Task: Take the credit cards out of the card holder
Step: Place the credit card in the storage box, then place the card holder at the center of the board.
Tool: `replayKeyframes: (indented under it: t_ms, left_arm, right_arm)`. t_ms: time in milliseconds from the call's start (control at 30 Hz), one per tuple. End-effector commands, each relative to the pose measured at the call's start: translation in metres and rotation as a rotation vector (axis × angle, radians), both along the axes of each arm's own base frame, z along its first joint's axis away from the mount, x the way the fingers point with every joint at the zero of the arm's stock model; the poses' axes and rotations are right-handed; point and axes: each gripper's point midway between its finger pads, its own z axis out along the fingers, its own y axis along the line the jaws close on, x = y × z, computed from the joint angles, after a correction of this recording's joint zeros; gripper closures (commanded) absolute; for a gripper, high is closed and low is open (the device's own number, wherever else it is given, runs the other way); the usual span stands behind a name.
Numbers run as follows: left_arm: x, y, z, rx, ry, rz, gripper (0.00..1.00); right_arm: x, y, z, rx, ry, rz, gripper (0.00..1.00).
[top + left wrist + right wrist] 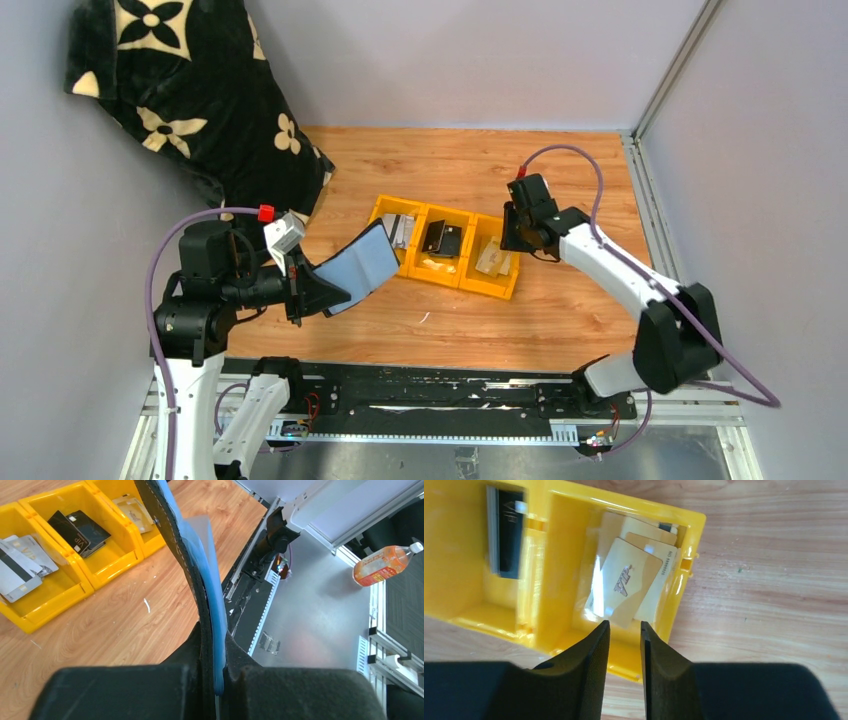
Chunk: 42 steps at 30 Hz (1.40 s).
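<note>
My left gripper (312, 290) is shut on the card holder (357, 267), which is open and held above the table, its pale blue inside facing up and right. In the left wrist view the holder (197, 570) runs edge-on from the jaws, black outside on the left, blue inside on the right. The yellow tray (418, 273) holds silvery-grey cards (401, 232) on the left, black cards (442, 239) in the middle and tan cards (491, 256) on the right. My right gripper (512, 232) hovers over the tray's right end, jaws a little apart and empty, above the tan cards (626, 582).
A black cloth with cream flowers (190, 90) lies at the back left of the wooden table. Grey walls stand on three sides. A metal rail (430, 400) runs along the near edge. An orange bottle (382, 564) lies off the table.
</note>
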Motion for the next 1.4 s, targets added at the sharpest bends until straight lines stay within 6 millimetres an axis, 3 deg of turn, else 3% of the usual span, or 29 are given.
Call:
replayKeyframes:
  t_ms: [0, 100, 133, 267, 333, 400, 500, 667, 867, 1000, 1067, 1133, 1233, 1300, 1367]
  left_arm:
    - [0.002, 0.001, -0.006, 0.014, -0.016, -0.009, 1.00]
    - [-0.001, -0.002, -0.008, -0.004, 0.002, -0.039, 1.00]
    - [-0.003, -0.004, -0.009, -0.007, 0.009, -0.055, 1.00]
    - [-0.008, -0.009, -0.022, 0.039, 0.033, -0.104, 0.97]
    - [-0.012, -0.013, -0.029, 0.074, 0.035, -0.145, 0.95]
    - [-0.015, -0.015, -0.038, 0.119, 0.023, -0.179, 0.95]
    - [-0.014, -0.012, -0.049, 0.174, 0.003, -0.190, 0.95]
    - [-0.013, -0.016, -0.052, 0.195, 0.030, -0.219, 0.97]
    - [-0.010, -0.024, -0.042, 0.209, 0.016, -0.269, 0.98]
    - [-0.010, -0.025, -0.041, 0.261, -0.003, -0.312, 0.98]
    - [-0.006, -0.021, -0.046, 0.312, -0.019, -0.317, 0.98]
    - [0.002, -0.018, -0.051, 0.353, -0.033, -0.305, 0.96]
    - [0.018, -0.012, -0.058, 0.432, -0.081, -0.275, 0.81]
    - [0.029, -0.003, -0.067, 0.506, -0.124, -0.256, 0.75]
    - [0.037, 0.006, -0.080, 0.580, -0.153, -0.244, 0.58]
  right_arm:
    - [0.000, 0.008, 0.074, 0.042, -0.195, 0.029, 0.58]
    - [-0.013, 0.050, 0.133, 0.274, -0.335, 0.228, 0.31]
    - [-0.020, 0.068, 0.155, 0.368, -0.383, 0.324, 0.27]
    - [-0.080, 0.128, 0.237, 0.696, -0.510, 0.743, 0.25]
    - [-0.115, 0.151, 0.263, 0.757, -0.565, 0.924, 0.25]
    - [-0.149, 0.170, 0.276, 0.761, -0.608, 1.099, 0.24]
    - [-0.181, 0.188, 0.277, 0.744, -0.631, 1.273, 0.21]
    - [-0.205, 0.205, 0.266, 0.738, -0.625, 1.415, 0.20]
    - [-0.188, 0.223, 0.226, 0.590, -0.574, 1.414, 0.19]
    - [-0.191, 0.225, 0.215, 0.581, -0.554, 1.449, 0.19]
    - [-0.196, 0.225, 0.214, 0.605, -0.538, 1.460, 0.32]
    - [-0.197, 0.226, 0.211, 0.626, -0.495, 1.437, 0.57]
    - [-0.187, 0.227, 0.197, 0.602, -0.445, 1.347, 0.95]
    - [-0.177, 0.228, 0.182, 0.579, -0.416, 1.267, 1.00]
    - [-0.169, 0.230, 0.167, 0.577, -0.379, 1.193, 1.00]
